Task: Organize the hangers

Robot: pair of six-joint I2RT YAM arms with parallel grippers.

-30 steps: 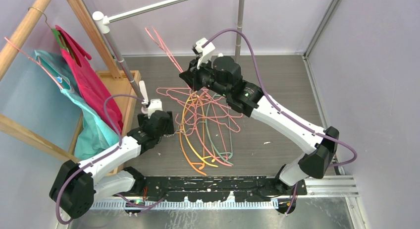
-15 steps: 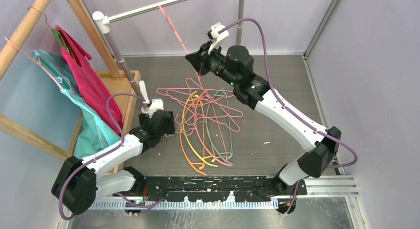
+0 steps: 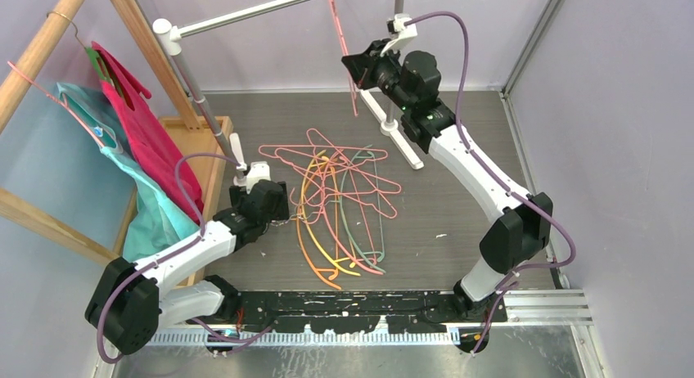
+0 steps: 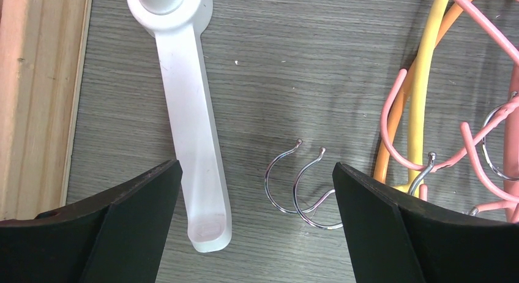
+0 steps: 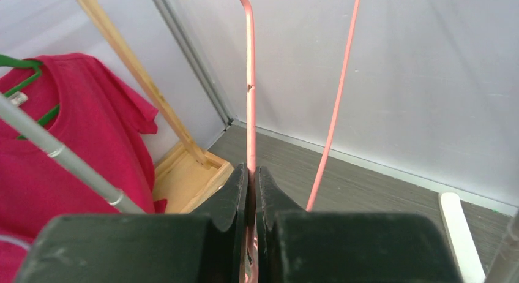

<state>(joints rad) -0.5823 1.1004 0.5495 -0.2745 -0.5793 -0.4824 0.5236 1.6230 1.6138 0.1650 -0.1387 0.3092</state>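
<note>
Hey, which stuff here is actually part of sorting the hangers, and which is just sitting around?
Part of the job:
- pink hanger, pinched in the right tool
- loose hanger pile
- metal rail, likely where they go

Just sitting around:
- magenta shirt
- teal garment
- wooden frame
- white stand foot

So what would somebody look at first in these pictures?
Probably the right hand, shut on a pink hanger and holding it high up by the silver rail at the back. Next, the colourful tangle of hangers lying on the table in the middle. Then the bright magenta shirt hanging on the wooden rack at the left.
</note>
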